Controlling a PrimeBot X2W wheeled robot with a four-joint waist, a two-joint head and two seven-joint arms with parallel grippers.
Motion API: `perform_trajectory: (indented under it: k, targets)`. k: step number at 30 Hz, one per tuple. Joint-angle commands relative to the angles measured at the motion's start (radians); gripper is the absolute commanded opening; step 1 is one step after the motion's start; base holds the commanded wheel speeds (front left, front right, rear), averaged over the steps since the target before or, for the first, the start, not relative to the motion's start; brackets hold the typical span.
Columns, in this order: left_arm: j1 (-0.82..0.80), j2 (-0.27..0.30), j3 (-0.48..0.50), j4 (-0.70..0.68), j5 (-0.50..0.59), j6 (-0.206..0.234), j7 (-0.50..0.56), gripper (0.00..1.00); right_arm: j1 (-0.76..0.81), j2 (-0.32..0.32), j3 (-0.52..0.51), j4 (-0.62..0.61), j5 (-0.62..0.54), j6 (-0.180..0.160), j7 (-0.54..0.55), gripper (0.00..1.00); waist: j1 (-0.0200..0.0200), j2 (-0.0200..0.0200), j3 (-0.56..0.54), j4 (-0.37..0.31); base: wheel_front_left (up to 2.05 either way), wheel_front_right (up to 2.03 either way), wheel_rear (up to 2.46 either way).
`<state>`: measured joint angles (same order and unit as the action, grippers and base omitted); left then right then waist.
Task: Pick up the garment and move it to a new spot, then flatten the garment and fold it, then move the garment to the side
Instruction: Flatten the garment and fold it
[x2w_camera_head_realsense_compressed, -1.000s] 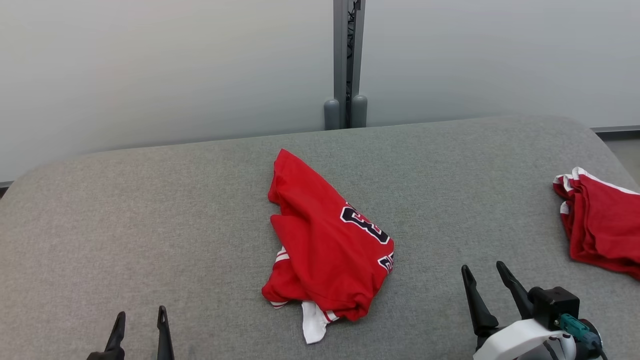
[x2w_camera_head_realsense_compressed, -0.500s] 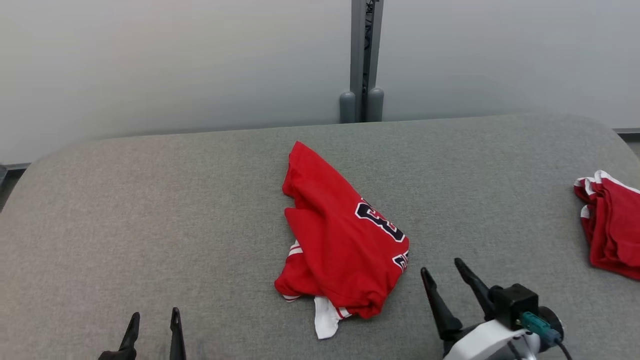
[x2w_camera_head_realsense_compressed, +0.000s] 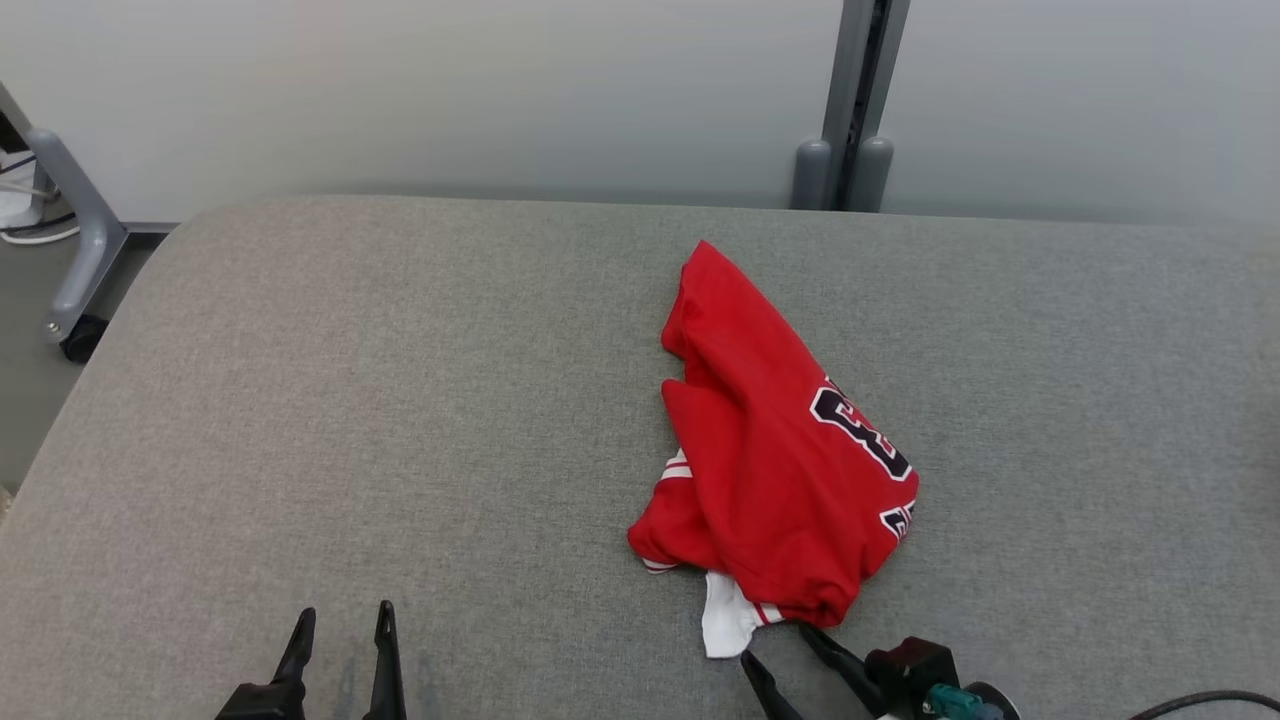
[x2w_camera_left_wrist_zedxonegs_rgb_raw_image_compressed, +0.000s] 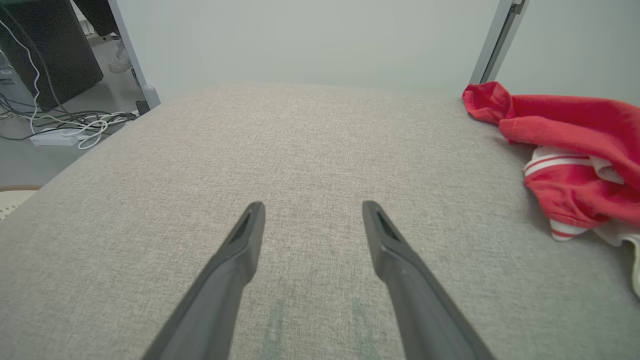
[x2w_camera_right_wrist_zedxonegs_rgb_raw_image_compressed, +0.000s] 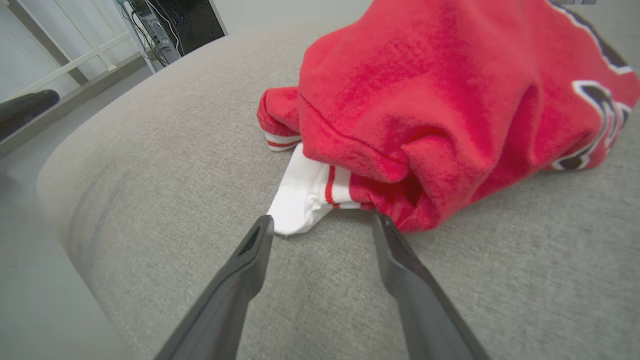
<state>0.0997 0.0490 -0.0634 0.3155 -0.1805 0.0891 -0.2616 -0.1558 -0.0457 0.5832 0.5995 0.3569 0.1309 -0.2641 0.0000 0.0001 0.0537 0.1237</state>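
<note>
The crumpled red jersey with white-and-red striped trim and a black, white-outlined number (x2w_camera_head_realsense_compressed: 775, 470) lies bunched in a long heap on the grey fabric-covered padded table (x2w_camera_head_realsense_compressed: 400, 400), right of its middle, one end pointing to the far edge and the other close to the near edge. A white trimmed flap sticks out from under that near end.

The right wrist view shows the right gripper (x2w_camera_right_wrist_zedxonegs_rgb_raw_image_compressed: 322, 220) spread wide just before this end, one tip at the flap's corner and the other by the red fold; whether they touch cannot be told. The left wrist view shows the left gripper (x2w_camera_left_wrist_zedxonegs_rgb_raw_image_compressed: 312, 205) also spread wide over bare fabric, well apart from the jersey, with white cables (x2w_camera_left_wrist_zedxonegs_rgb_raw_image_compressed: 65, 132) on the floor beyond the left edge
</note>
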Motion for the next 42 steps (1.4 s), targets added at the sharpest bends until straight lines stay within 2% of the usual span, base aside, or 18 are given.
perform_trajectory:
  k: [1, 12, 13, 14, 15, 16, 21, 26, 30, 36, 42]
  targets:
    - [-0.02, 0.003, -0.002, -0.002, -0.004, 0.003, -0.005, 1.0, -0.028, -0.01, -0.004, 0.014, 0.003, 0.0, 0.0, 1.0, 0.0, -0.0001, 0.021, 0.02, 0.0, 0.0, 0.0]
    - [-0.054, 0.004, -0.031, 0.008, -0.002, 0.003, -0.004, 1.0, -0.117, -0.008, 0.046, 0.151, 0.057, 0.0, 0.001, 1.0, 0.0, -0.0001, 0.07, 0.076, 0.0, 0.0, 0.0]
    - [-0.054, 0.003, -0.03, 0.01, -0.001, 0.001, -0.005, 1.0, -0.125, -0.008, 0.046, 0.163, 0.053, 0.0, 0.002, 0.94, 0.0, -0.0001, 0.07, 0.078, 0.0, 0.0, 0.0]
    - [-0.054, 0.003, -0.031, 0.013, -0.002, 0.001, -0.005, 1.0, -0.131, -0.009, 0.046, 0.178, 0.047, 0.0, 0.003, 0.49, 0.0, -0.0001, 0.07, 0.079, 0.0, 0.0, 0.0]
    - [-0.055, 0.003, -0.031, 0.016, -0.003, 0.002, -0.004, 1.0, -0.136, -0.01, 0.036, 0.186, 0.05, 0.0, 0.003, 0.27, 0.0, -0.0001, 0.069, 0.08, 0.0, 0.0, 0.0]
    - [-0.055, 0.003, -0.032, 0.018, -0.005, 0.003, -0.005, 1.0, -0.141, -0.01, 0.025, 0.189, 0.043, 0.0, 0.003, 0.0, 0.0, -0.0001, 0.065, 0.08, 0.0, 0.0, 0.0]
    - [-0.032, 0.003, -0.023, 0.027, -0.02, 0.0, -0.005, 1.0, -0.152, -0.026, -0.116, 0.163, -0.021, 0.0, 0.0, 0.0, 0.0, -0.0001, 0.031, 0.059, 0.0, 0.0, 0.0]
    - [-0.033, 0.003, -0.045, 0.026, -0.035, -0.005, -0.005, 1.0, -0.185, -0.111, -0.267, 0.067, -0.121, 0.0, 0.0, 0.0, 0.0, -0.0001, 0.007, 0.025, 0.0, 0.0, 0.0]
    - [-0.044, 0.004, -0.07, 0.03, -0.046, -0.001, -0.005, 1.0, -0.268, -0.172, -0.344, -0.026, -0.208, 0.0, -0.001, 0.0, 0.0, -0.0001, -0.003, 0.003, 0.0, 0.0, 0.0]
    - [-0.045, 0.004, -0.092, 0.043, -0.053, -0.001, -0.005, 1.0, -0.392, -0.175, -0.342, -0.107, -0.249, 0.0, -0.001, 0.0, 0.0, -0.0001, -0.024, 0.002, 0.0, 0.0, 0.0]
    - [-0.033, 0.004, -0.103, 0.052, -0.059, -0.004, -0.004, 1.0, -0.503, -0.126, -0.262, -0.191, -0.241, 0.0, -0.001, 0.0, 0.0, -0.0001, -0.037, 0.023, 0.0, 0.0, 0.0]
